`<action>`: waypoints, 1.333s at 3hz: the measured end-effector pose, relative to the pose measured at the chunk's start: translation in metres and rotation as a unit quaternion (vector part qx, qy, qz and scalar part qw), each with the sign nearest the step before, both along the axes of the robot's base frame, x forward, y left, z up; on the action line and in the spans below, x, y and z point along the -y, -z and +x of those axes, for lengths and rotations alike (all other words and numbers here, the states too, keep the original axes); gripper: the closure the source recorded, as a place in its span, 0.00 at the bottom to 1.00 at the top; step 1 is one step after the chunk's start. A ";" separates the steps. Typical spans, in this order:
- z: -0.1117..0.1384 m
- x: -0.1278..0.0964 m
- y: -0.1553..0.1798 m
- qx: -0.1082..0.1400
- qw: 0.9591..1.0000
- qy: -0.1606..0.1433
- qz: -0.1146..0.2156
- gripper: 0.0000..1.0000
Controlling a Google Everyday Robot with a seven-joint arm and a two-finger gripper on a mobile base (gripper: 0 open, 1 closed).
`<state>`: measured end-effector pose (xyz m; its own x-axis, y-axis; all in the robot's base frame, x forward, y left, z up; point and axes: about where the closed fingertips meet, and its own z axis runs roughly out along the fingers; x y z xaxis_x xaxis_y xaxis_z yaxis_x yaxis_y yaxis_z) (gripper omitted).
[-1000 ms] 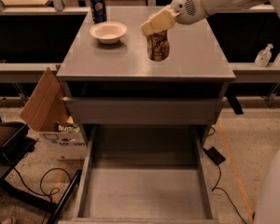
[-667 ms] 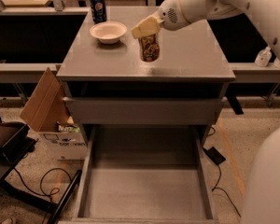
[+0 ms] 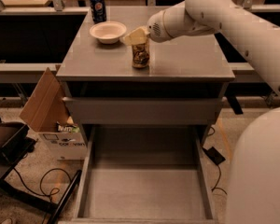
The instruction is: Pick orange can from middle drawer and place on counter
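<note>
One orange can stands on the counter — the pincer pinching its top — beside one bowl, one blue can.

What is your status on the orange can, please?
Gripper atop orange can. Can upright on counter. Middle drawer open. Bowl close beside can.

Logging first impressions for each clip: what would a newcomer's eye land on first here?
The big white arm reaching in from the upper right, its end effector over the top of the orange can near the middle of the counter. Next, the middle drawer pulled wide open below. A white bowl and blue can sit at the counter's back left.
</note>
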<state>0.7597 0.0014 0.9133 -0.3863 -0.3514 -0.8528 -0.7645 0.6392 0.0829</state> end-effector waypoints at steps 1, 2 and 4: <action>0.001 -0.002 0.002 0.000 1.000 0.001 0.002 0.83; 0.001 -0.005 0.003 -0.001 1.000 -0.001 0.002 0.60; 0.001 -0.005 0.003 -0.002 1.000 -0.001 0.002 0.14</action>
